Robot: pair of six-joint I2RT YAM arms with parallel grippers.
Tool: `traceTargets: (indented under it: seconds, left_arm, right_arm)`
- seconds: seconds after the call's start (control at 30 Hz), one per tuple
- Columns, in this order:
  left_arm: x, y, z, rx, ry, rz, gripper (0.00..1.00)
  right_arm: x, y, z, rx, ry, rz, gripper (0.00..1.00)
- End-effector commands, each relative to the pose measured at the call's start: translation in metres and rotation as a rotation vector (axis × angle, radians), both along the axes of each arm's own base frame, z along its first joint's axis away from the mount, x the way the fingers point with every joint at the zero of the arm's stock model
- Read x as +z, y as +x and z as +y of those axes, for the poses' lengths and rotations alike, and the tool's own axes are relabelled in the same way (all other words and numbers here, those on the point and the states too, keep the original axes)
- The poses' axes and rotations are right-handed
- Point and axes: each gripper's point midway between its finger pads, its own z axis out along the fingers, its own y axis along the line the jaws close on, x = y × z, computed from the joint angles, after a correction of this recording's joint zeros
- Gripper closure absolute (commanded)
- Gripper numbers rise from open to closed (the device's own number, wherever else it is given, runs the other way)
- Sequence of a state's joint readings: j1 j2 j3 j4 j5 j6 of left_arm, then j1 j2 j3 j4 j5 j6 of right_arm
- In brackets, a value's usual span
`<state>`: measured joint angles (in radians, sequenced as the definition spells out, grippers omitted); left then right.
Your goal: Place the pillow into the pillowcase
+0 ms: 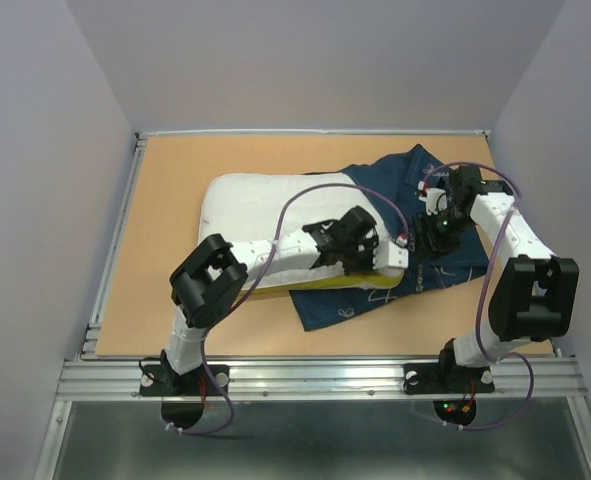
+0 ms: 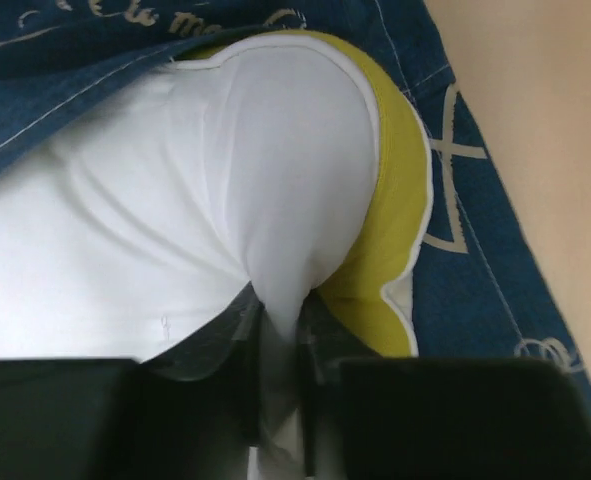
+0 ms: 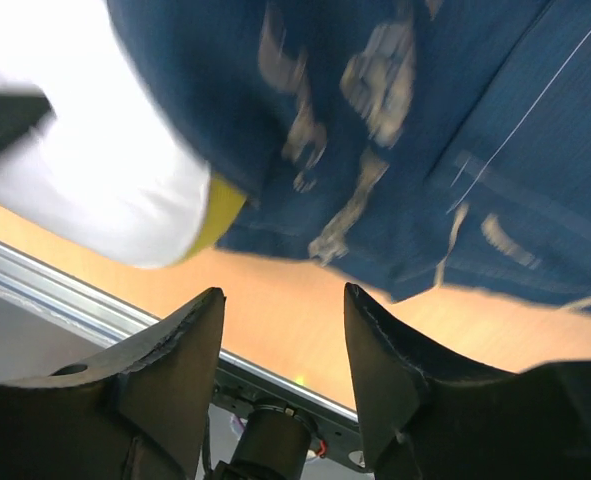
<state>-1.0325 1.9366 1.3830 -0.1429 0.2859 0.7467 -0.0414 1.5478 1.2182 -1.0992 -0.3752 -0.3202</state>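
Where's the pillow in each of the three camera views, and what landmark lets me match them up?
Top external: the pillow lies centre-left of the picture.
Left wrist: it fills the left and centre, with the left fingers pinching its fabric at the bottom.
Right wrist: it sits in the upper left corner, blurred.
Shared landmark: its yellow band, next to the navy pillowcase.

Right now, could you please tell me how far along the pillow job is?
Barely started. Done: one corner of the pillow rests on the pillowcase, blue cloth lapping over it. In hand: the left hand is pinching white fabric beside the yellow band; the right hand is open, holding nothing. Left: most of the pillow lies bare on the table; nearly all the stuffing remains.
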Motion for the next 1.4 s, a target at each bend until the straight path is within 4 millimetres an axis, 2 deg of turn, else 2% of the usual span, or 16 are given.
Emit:
traceTargets:
  seconds: [0.0, 0.03, 0.13, 0.17, 0.27, 0.3, 0.5, 0.53, 0.6, 0.77, 0.97, 1.0, 1.17, 1.27, 1.3, 1.37]
  left_arm:
    - [0.039, 0.036, -0.007, 0.119, -0.178, 0.268, 0.95]
    - [0.044, 0.048, -0.002, 0.139, -0.205, 0.302, 1.00]
    - [0.052, 0.051, -0.005, 0.130, -0.256, 0.399, 1.00]
    - [0.058, 0.049, -0.008, 0.114, -0.277, 0.444, 1.00]
    - [0.057, 0.044, -0.010, 0.085, -0.286, 0.490, 1.00]
    - [0.057, 0.042, -0.011, 0.079, -0.288, 0.502, 1.00]
    - [0.055, 0.039, -0.009, 0.081, -0.306, 0.593, 1.00]
    - [0.053, 0.040, -0.008, 0.087, -0.305, 0.607, 1.00]
    - [0.053, 0.041, -0.007, 0.087, -0.305, 0.612, 1.00]
    - [0.054, 0.047, -0.005, 0.094, -0.317, 0.631, 1.00]
    - [0.048, 0.048, -0.004, 0.102, -0.312, 0.660, 1.00]
    - [0.048, 0.049, -0.004, 0.101, -0.312, 0.658, 1.00]
    - [0.047, 0.050, -0.004, 0.108, -0.310, 0.658, 1.00]
    - [0.048, 0.054, -0.003, 0.135, -0.317, 0.668, 1.00]
    - [0.048, 0.060, -0.004, 0.177, -0.320, 0.678, 1.00]
    - [0.050, 0.068, -0.005, 0.233, -0.334, 0.683, 1.00]
  right_arm:
    - [0.002, 0.007, 0.000, -0.007, 0.030, -0.025, 0.46]
    - [0.002, 0.009, 0.002, -0.009, 0.039, -0.036, 0.48]
    - [0.005, 0.023, 0.009, -0.033, 0.086, -0.103, 0.50]
    - [0.001, 0.031, 0.011, -0.056, 0.097, -0.133, 0.50]
    - [-0.005, 0.040, 0.016, -0.091, 0.128, -0.170, 0.52]
    - [-0.003, 0.051, 0.019, -0.114, 0.149, -0.210, 0.53]
    - [-0.001, 0.076, 0.028, -0.168, 0.227, -0.317, 0.54]
    - [-0.011, 0.071, 0.030, -0.179, 0.230, -0.307, 0.54]
    - [-0.013, 0.076, 0.029, -0.180, 0.229, -0.360, 0.53]
    - [-0.039, 0.063, 0.032, -0.148, 0.190, -0.335, 0.54]
    - [-0.048, 0.062, 0.038, -0.137, 0.179, -0.306, 0.53]
    - [-0.050, 0.061, 0.045, -0.118, 0.174, -0.300, 0.52]
    - [-0.059, 0.070, 0.045, -0.140, 0.136, -0.297, 0.53]
    - [-0.065, 0.077, 0.041, -0.157, 0.105, -0.292, 0.69]
    - [-0.063, 0.076, 0.041, -0.153, 0.110, -0.290, 0.81]
    - [-0.054, 0.073, 0.043, -0.143, 0.122, -0.300, 0.95]
